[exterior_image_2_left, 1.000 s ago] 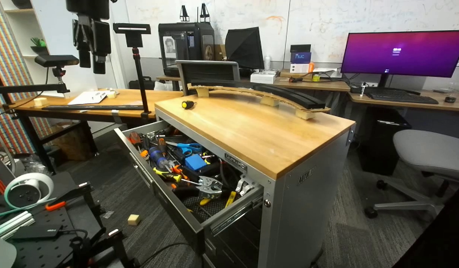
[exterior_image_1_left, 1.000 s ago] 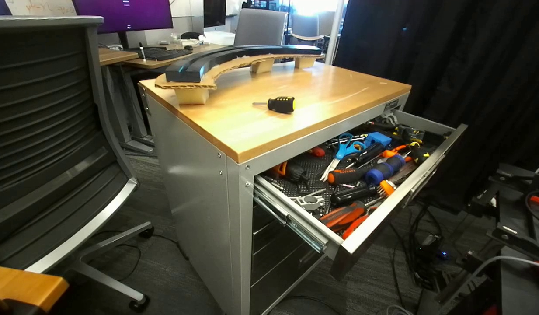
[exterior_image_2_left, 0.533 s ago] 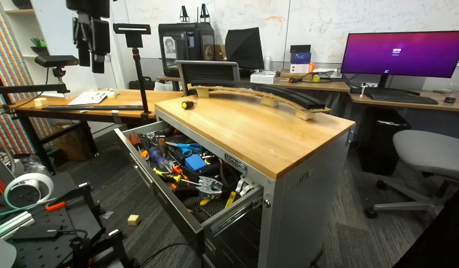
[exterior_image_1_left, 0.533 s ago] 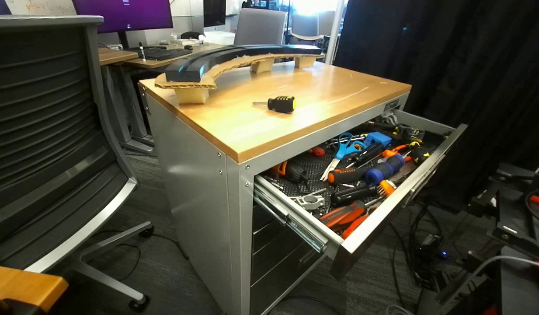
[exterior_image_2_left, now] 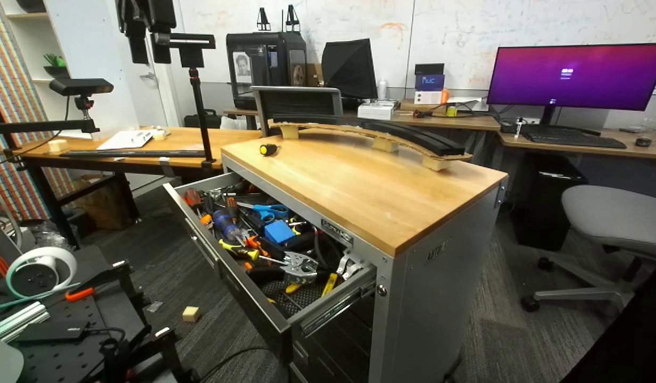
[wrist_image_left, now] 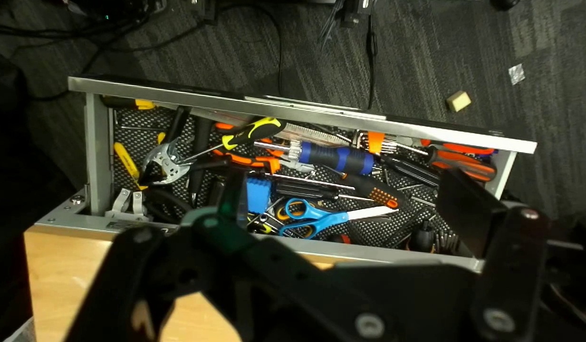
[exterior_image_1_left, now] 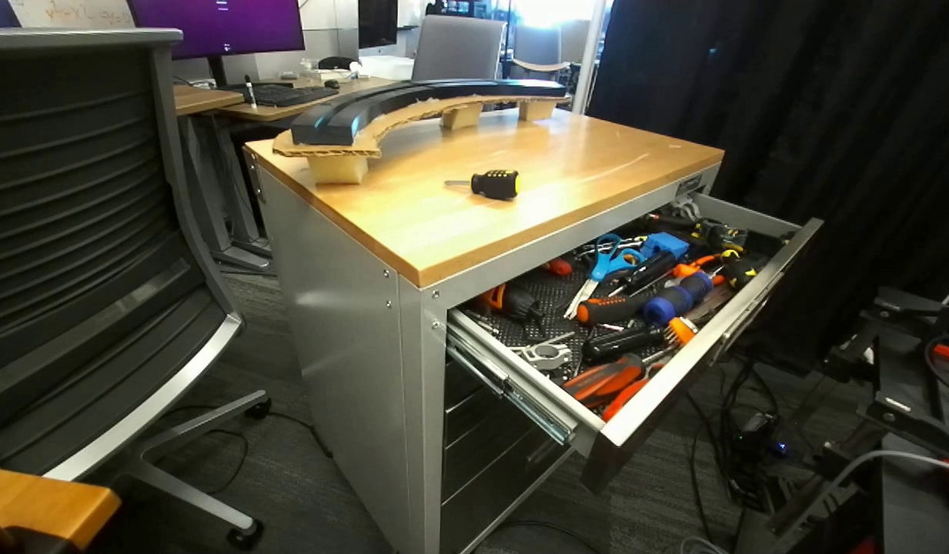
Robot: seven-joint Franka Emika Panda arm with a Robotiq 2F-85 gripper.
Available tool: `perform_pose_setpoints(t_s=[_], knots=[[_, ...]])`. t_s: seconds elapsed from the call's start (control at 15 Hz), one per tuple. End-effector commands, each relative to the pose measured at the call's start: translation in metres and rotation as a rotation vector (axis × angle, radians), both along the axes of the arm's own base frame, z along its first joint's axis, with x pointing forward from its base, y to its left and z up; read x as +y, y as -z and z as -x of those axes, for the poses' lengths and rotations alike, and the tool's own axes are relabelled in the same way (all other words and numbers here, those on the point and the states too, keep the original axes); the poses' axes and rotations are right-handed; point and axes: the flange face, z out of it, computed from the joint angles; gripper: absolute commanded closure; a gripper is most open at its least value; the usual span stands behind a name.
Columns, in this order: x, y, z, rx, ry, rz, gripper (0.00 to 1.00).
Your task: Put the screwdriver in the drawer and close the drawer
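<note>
exterior views: from opposite ends, sharing drawer [exterior_image_1_left: 651,394] | wrist: seemingly straight down

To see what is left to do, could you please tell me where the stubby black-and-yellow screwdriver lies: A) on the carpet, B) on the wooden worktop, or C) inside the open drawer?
B: both exterior views show the screwdriver resting on the wooden worktop, outside the open drawer.
</note>
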Motion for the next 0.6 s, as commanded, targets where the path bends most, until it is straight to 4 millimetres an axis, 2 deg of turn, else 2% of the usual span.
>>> perform_pose_setpoints(t_s=[0.0,0.53], knots=[[0.0004,0.0003,-0.0006,0.004,-0.001,0.001,0.0],[0.0006,0.0023,-0.0017,0.009,-0.001,0.002,0.0]])
